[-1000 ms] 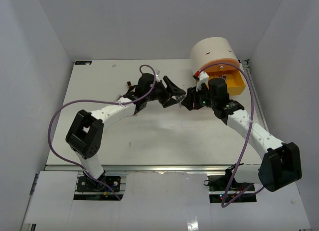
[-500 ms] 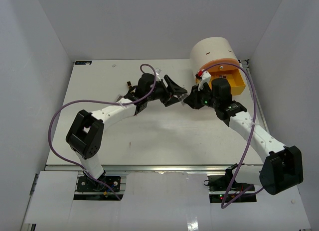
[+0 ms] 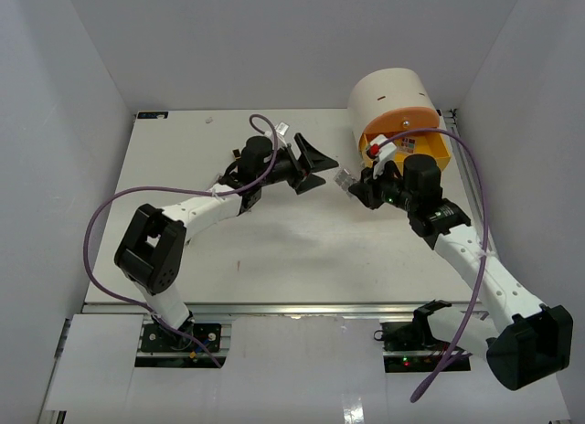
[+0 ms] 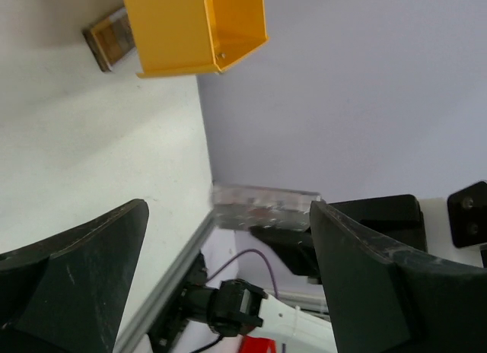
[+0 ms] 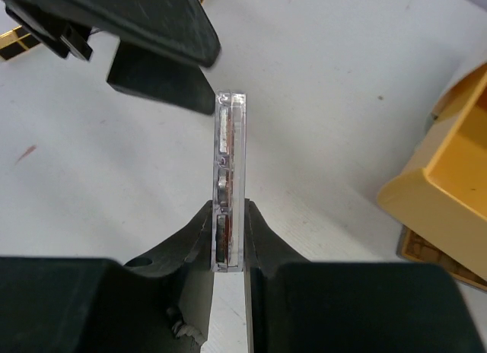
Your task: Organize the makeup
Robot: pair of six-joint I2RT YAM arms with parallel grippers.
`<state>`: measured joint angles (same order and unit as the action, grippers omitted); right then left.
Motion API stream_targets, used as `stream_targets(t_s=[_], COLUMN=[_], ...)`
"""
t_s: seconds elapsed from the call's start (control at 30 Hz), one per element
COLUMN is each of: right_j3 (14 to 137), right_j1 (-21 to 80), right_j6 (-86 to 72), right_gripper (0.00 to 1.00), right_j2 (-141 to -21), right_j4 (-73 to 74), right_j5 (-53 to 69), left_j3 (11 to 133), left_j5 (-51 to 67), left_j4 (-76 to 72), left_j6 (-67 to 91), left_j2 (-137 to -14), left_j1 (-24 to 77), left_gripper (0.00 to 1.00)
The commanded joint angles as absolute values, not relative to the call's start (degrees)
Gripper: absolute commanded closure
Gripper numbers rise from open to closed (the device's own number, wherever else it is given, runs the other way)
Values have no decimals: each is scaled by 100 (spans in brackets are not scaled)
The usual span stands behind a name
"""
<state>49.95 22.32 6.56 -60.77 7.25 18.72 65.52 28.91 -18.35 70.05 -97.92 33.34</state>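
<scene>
While the right gripper pinches a palette edge-on, the left gripper gapes wide just beside it, near the drawer at the far right corner of the tabletop

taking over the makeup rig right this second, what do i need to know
left gripper: open and empty, close to the held palette.
right gripper: shut on a clear palette, held edge-on above the table.
orange drawer of the cream drawer unit stands pulled out; a small palette lies in it.
brown palette lies on the table beside that drawer.
done: one palette already in the open drawer.
left: stow the clear palette, probably in the open drawer, then deal with the brown palette.
</scene>
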Motion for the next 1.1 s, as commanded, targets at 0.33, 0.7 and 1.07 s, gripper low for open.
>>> stream_targets(t_s=[0.33,0.7,1.07], right_j3=[5673,6372,6653], right_j1=[1942,1863,1738], right_j6=[2877,4017,3902], right_gripper=[91,80,31], right_j2=[-6107,-7436,-8218], right_j4=[485,-326,-473], right_j5=[-683,-2134,-2207], left_j3=[6151,5041,4703], left_j5=[2873,1978,1721], left_j4=[541,1090,1051], left_j6=[3609,1985,1802], left_j2=[-7734,-6595,-6039], left_j1=[1590,1450,1441], left_gripper=[2,2,2])
